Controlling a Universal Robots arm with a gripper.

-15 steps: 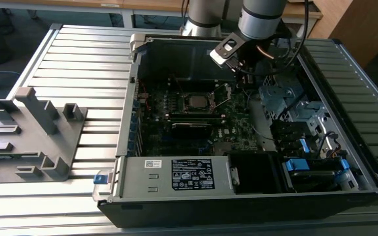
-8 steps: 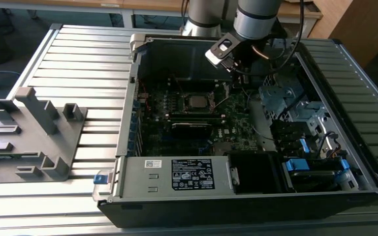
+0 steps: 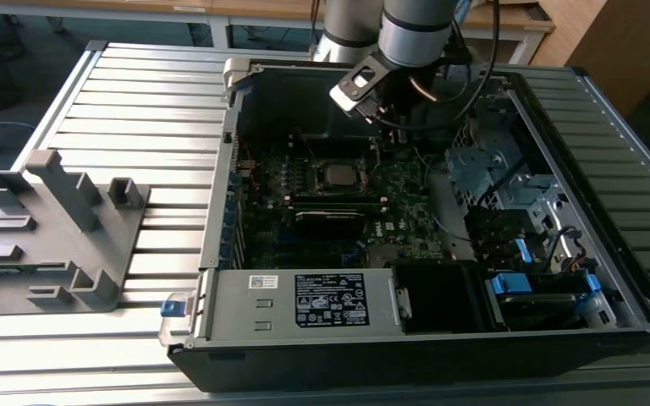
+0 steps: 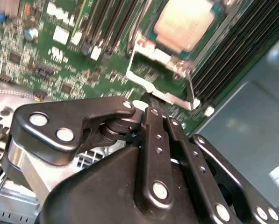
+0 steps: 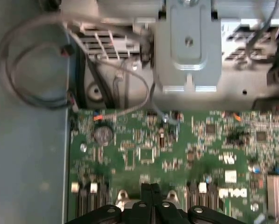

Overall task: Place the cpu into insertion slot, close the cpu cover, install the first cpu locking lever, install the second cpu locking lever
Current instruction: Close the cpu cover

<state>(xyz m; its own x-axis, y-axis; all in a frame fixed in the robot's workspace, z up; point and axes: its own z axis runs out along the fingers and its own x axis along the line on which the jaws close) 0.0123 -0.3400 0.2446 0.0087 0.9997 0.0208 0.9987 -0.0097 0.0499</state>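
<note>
End effector (image 4: 151, 105): yours is shut tight over the green motherboard (image 4: 46, 42) | cpu (image 4: 181, 23): you see it lying in its slot, near the end effector

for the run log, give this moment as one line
hand: shut, empty, above motherboard near cpu | cpu: seated | cpu cover: appears open beside cpu
</note>
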